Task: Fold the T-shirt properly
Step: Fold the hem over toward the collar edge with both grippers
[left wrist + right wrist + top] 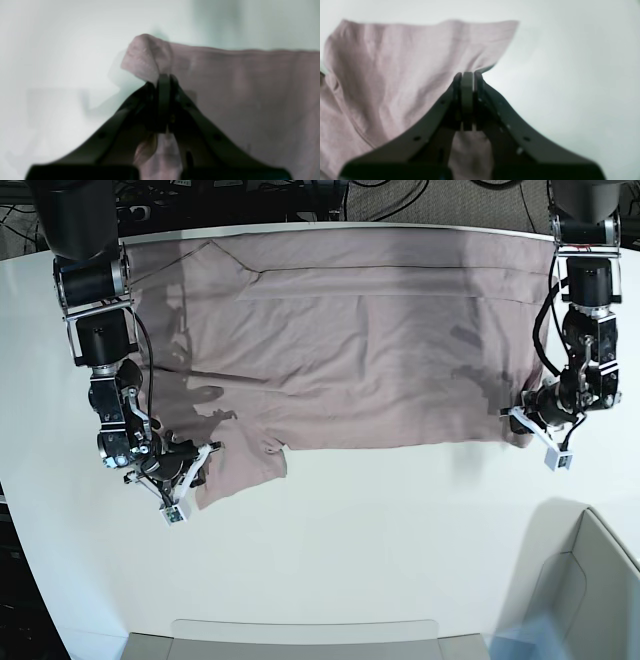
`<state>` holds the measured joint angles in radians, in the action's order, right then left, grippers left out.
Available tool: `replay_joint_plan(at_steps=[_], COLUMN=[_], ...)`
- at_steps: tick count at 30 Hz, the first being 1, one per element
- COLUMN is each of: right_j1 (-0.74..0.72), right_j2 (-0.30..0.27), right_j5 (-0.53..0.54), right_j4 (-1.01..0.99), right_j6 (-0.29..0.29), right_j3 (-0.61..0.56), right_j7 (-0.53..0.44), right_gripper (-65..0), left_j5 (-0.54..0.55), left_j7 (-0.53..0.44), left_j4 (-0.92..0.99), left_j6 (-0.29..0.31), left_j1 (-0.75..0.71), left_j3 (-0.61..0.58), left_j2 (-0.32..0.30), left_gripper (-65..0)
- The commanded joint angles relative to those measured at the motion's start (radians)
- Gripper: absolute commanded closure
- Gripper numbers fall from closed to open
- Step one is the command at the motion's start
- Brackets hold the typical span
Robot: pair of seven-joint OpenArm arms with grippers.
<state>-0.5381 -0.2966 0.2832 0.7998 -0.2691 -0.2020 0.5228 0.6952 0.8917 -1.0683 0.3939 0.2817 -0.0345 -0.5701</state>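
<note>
Gripping both near corners of the T-shirt, spread flat on the white table: left gripper and right gripper both clamped tight on fabric. First fold looks underway; next, lift together and carry toward far edge.

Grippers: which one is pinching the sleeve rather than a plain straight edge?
The right gripper, at the base view's left: it clamps the T-shirt by its flared sleeve flap. The left gripper grips a bunched corner of a straight edge.

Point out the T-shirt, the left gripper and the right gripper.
T-shirt (pixel 350 350): base view, middle of the spread cloth.
Left gripper (pixel 163 82): left wrist view, between the fingers pinching cloth.
Right gripper (pixel 467 76): right wrist view, between the fingers pinching cloth.
</note>
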Motion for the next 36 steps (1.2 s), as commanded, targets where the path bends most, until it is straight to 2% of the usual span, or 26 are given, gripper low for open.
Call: replay_joint_plan(at_steps=[1,5,8,10,13,17,23,28,32,36], right_j1=[-0.029,0.013,0.042,0.069,0.112,0.164,0.249,0.301,0.356,0.424], right_j2=[-0.010,-0.031,-0.045,-0.043,-0.033,-0.014,-0.016,-0.010,-0.016,-0.016], right_j5=[0.008,0.011,0.011,0.011,0.011,0.011,0.011,0.011,0.011,0.011], right_j4=[0.031,0.123,0.211,0.266,0.359,0.482,0.625,0.741,0.794,0.861], right_j6=[0.000,0.001,0.001,0.001,0.000,0.000,0.000,0.000,0.000,0.000], right_j3=[0.006,0.006,0.019,0.071,0.163,0.217,0.296,0.359,0.364,0.408], right_j7=[-0.022,-0.013,0.061,0.101,0.167,0.259,0.290,0.391,0.400,0.403], right_gripper=[0.0,0.0,0.0,0.0,0.0,0.0,0.0,0.0,0.0,0.0], left_j5=[0.007,0.007,0.007,0.007,0.007,0.007,0.007,0.007,0.007,0.007], left_j7=[-0.016,-0.015,0.024,0.053,0.073,0.076,0.079,0.079,0.082,0.137], left_j4=[-0.042,-0.117,-0.158,-0.183,-0.220,-0.263,-0.362,-0.399,-0.441,-0.478], left_j6=[0.003,0.003,0.003,0.003,0.003,0.004,0.004,0.004,0.004,0.004], left_j1=[0.004,-0.065,-0.101,-0.115,-0.147,-0.193,-0.256,-0.301,-0.355,-0.384], left_j3=[0.043,0.167,0.215,0.233,0.252,0.278,0.288,0.288,0.288,0.290], left_j2=[-0.021,-0.018,-0.018,-0.018,-0.018,-0.018,-0.018,-0.020,-0.020,-0.020], left_gripper=[0.0,0.0,0.0,0.0,0.0,0.0,0.0,0.0,0.0,0.0])
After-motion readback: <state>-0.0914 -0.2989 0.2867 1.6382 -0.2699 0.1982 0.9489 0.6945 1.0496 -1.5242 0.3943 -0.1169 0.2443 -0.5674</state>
